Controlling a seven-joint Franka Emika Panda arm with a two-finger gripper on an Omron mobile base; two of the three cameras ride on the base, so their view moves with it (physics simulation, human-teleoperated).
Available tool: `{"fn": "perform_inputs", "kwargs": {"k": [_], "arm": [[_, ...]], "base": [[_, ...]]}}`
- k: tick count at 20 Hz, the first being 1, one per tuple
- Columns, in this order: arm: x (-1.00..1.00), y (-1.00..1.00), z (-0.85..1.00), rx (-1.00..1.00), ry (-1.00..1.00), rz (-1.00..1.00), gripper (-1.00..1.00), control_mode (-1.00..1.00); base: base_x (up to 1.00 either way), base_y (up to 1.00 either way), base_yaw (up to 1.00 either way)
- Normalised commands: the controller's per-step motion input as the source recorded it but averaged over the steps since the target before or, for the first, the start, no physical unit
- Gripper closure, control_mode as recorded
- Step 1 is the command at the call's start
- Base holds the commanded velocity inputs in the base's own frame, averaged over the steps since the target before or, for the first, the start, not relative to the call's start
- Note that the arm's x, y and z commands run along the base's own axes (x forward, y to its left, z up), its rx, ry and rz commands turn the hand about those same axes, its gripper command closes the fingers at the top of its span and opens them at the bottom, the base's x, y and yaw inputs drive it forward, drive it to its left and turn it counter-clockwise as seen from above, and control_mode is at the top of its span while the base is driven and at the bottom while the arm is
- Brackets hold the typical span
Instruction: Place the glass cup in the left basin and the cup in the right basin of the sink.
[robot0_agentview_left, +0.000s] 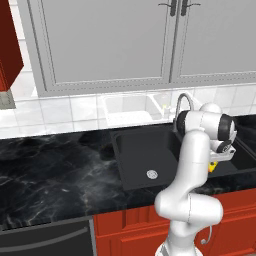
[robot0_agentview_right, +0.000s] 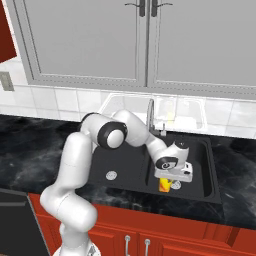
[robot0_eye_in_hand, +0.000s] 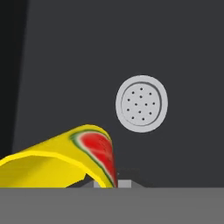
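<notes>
My tool (robot0_agentview_right: 166, 184) pinches the cup (robot0_agentview_right: 164, 185) low in frame, over the right basin (robot0_agentview_right: 197, 165) — ready to drop it there.

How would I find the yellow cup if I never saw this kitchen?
Look for the black sink set in the dark counter, under the grey cupboards. The white robot arm reaches into its right basin, and the cup hangs there in the shut pincer, above the round silver drain. It is the one bright yellow thing, with a red watermelon picture on its side.
</notes>
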Motion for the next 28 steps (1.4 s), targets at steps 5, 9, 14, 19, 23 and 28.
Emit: {"fn": "perform_inputs", "kwargs": {"k": [5,9,14,19,23,28], "arm": [[0.0,0.0,-0.2,0.0,0.0,0.0,1.0,-1.0],[0.0,0.0,-0.17,0.0,0.0,0.0,1.0,-1.0],[0.0,0.01,-0.13,0.0,-0.01,0.0,1.0,-1.0],[-0.1,0.03,-0.08,0.0,0.0,0.0,-1.0,-1.0],[-0.14,0.04,-0.02,0.0,0.0,0.0,-1.0,-1.0],[-0.14,0.02,0.01,0.0,0.0,0.0,-1.0,-1.0]], "base": [[0.0,0.0,0.0],[0.0,0.0,0.0],[0.0,0.0,0.0],[0.0,0.0,0.0],[0.0,0.0,0.0],[0.0,0.0,0.0]]}}
